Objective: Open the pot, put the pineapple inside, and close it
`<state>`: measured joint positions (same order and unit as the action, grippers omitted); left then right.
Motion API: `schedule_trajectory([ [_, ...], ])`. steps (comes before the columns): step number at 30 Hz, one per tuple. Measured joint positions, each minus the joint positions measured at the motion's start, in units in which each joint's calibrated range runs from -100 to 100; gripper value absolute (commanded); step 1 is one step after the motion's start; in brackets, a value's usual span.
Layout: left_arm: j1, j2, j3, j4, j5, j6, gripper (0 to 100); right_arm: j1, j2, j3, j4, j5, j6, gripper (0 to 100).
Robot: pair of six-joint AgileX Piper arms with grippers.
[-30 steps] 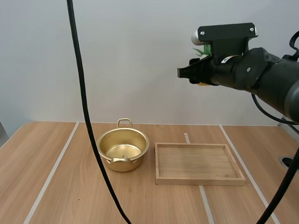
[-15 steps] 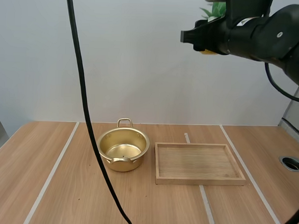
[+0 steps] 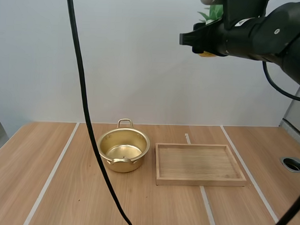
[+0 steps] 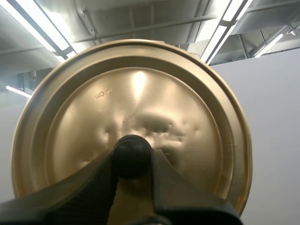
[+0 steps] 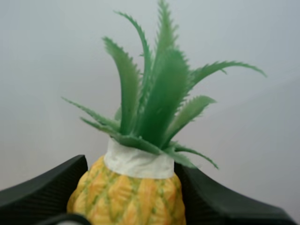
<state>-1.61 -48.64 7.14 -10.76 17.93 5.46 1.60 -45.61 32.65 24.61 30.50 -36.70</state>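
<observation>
Currently the right gripper is clamped on the pineapple, with both black fingers pressed against the yellow body and the green crown sticking out past the tips. High view has that arm raised well above the table. The left gripper pinches the black knob of the gold lid. The uncovered pot sits on the table, just beside the wooden tray.
</observation>
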Motion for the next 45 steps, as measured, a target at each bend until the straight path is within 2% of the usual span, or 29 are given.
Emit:
schedule_trajectory([
  [3, 0.0, 0.0, 0.0, 0.0, 0.0, 0.0, 0, 0.0, 3.5, 0.0, 3.7, 0.4, -3.9, 0],
  [12, 0.0, 0.0, 0.0, 0.0, 0.0, 0.0, 0, 0.1, 11.3, 0.0, 23.0, 2.7, -21.5, 0],
  [17, 0.0, 0.0, 0.0, 0.0, 0.0, 0.0, 0, 1.7, 15.6, 0.0, 29.0, 5.6, -27.4, 0],
  [23, 0.0, 0.0, 0.0, 0.0, 0.0, 0.0, 0, 5.1, 19.8, 0.0, 31.0, 6.2, -32.6, 0],
  [32, 0.0, 0.0, 0.0, 0.0, 0.0, 0.0, 0, 8.6, 27.6, 0.0, 31.5, 8.1, -33.9, 0],
  [40, 0.0, 0.0, 0.0, 0.0, 0.0, 0.0, 0, 9.7, 34.5, 0.0, 37.0, 13.7, -38.9, 0],
  [45, 0.0, 0.0, 0.0, 0.0, 0.0, 0.0, 0, 9.7, 38.8, 0.0, 38.2, 18.3, -41.4, 0],
])
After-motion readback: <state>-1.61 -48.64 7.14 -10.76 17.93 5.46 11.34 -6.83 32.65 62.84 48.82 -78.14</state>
